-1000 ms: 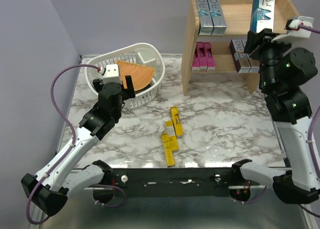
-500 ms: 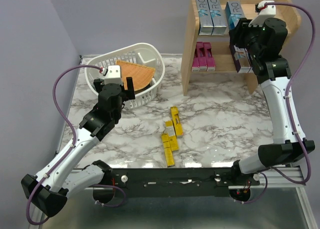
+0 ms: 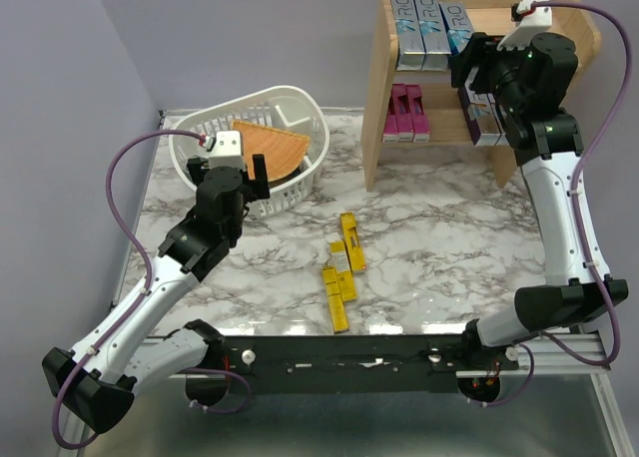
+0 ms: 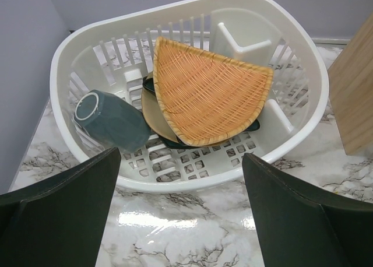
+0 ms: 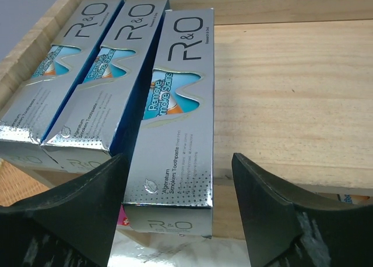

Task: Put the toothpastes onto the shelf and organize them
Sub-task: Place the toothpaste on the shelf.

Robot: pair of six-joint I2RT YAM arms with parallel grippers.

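The wooden shelf (image 3: 377,108) stands at the back right. Three blue-silver toothpastes (image 5: 111,63) lie side by side on its top tier. My right gripper (image 5: 178,162) is open, its jaws standing either side of the third carton (image 3: 456,26), which rests on the wood by itself. On the lower tier are pink toothpastes (image 3: 407,113) and purple-silver ones (image 3: 479,116). Several yellow toothpastes (image 3: 341,267) lie on the marble table. My left gripper (image 4: 182,162) hangs open and empty just in front of the white basket (image 4: 192,182).
The white basket (image 3: 300,103) at the back left holds an orange woven wedge (image 4: 204,92), a grey-blue cup (image 4: 111,118) and dark plates. To the right of the third carton the top tier (image 5: 291,92) is bare wood.
My right gripper brought a blue-silver carton down onto the top tier beside the other two, then opened its jaws off it. The left arm has not moved.
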